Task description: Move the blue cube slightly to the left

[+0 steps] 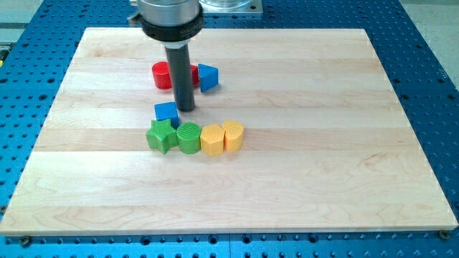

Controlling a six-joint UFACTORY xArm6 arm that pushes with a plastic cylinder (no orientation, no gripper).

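Observation:
The blue cube [166, 112] lies on the wooden board [323, 143], left of centre, just above the green star. My tip [186, 109] rests on the board right beside the cube's right side, close to or touching it. The dark rod rises from there to the view's top, partly hiding the red blocks behind it.
A green star [162, 136], a green round block [189, 137], a yellow hexagon-like block [212, 140] and a yellow block [233, 135] stand in a row just below the cube. A red cylinder [162, 74], another red block [194, 73] and a blue triangular block [208, 77] lie above.

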